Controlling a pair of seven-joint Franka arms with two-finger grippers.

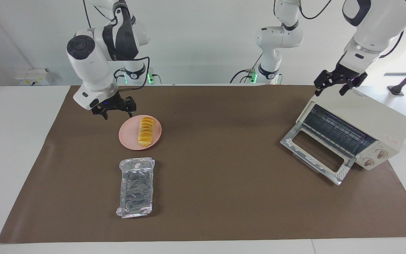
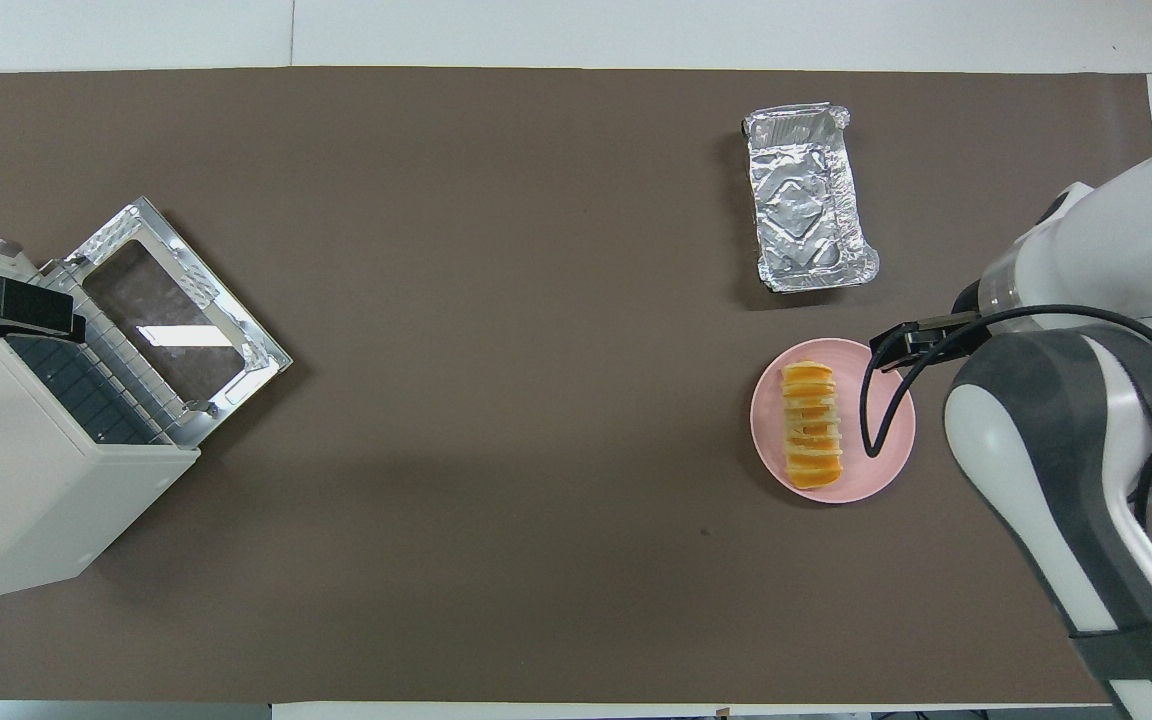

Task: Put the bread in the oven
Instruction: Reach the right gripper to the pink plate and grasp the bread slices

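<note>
- The bread (image 1: 146, 131) lies on a pink plate (image 1: 127, 135) toward the right arm's end of the worktop, its length running from 12 to 6 o'clock in the facing view.
- A foil tray (image 1: 136, 187) sits just at the plate's 6 o'clock in that view, farther from the robots and apart from the plate.
- The right gripper (image 1: 113, 111) hangs high at the plate's 10 o'clock in the facing view, just beside the rim, jaws spread and holding nothing.
- The left gripper (image 1: 340, 83) waits over the top corner of the oven (image 1: 365, 120), jaws spread and empty.
- The oven stands at the left arm's end of the worktop with its glass door (image 1: 315, 155) dropped open and the wire rack showing inside.
- Handling, as I judge it: the loaf looks light and soft, with ridged slices that could crush or come apart under a hard squeeze.
- Best hold: across the short width at the middle of the loaf, jaws set at 3 and 9 o'clock, closing gently.
- Gripping at either end risks tipping it or pulling the slices apart, and the plate may slide if nudged.
</note>
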